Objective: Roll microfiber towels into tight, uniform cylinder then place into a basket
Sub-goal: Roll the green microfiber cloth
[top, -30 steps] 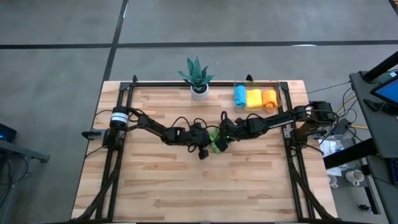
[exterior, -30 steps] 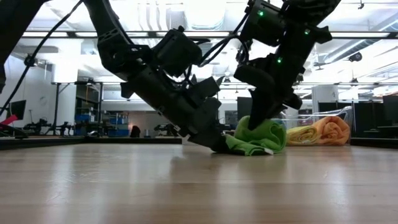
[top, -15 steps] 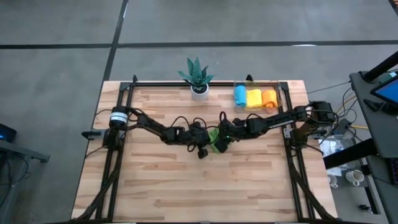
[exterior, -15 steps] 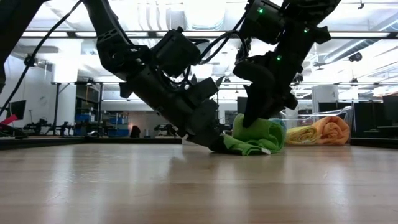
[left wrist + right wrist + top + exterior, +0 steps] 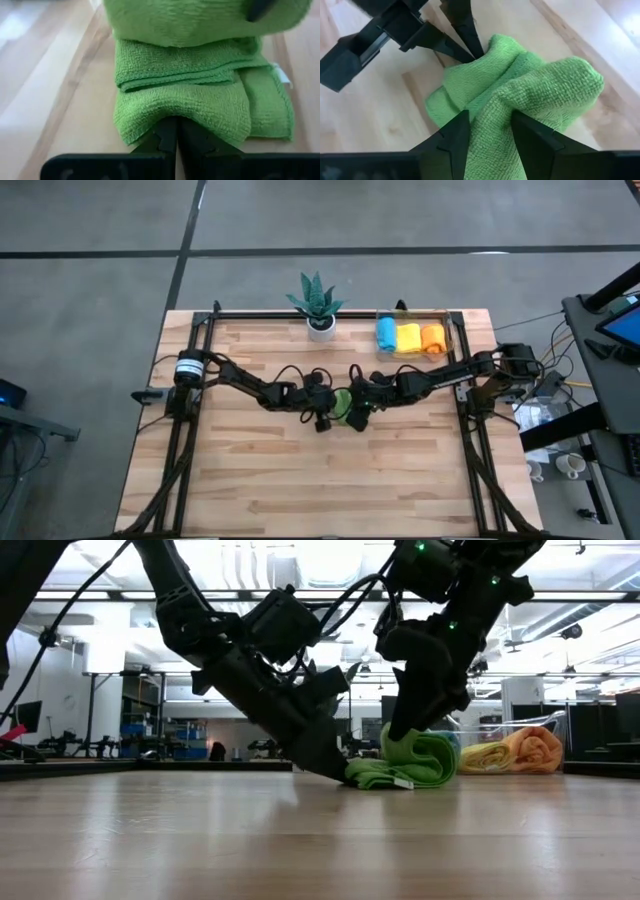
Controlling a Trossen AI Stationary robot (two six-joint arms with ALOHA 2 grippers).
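Two pincers work a green microfiber towel at the centre of the high view's wooden surface.

The left pincer, clenched, pins the towel's edge; the right pincer, fingers parted, straddles the rolled bulk. A tight roll likely needs steady tension. Both arms angle down steeply. Clear plastic basket, upper right.

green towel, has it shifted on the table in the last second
Yes. In the low view the green towel has slid slightly left, away from the basket behind it.
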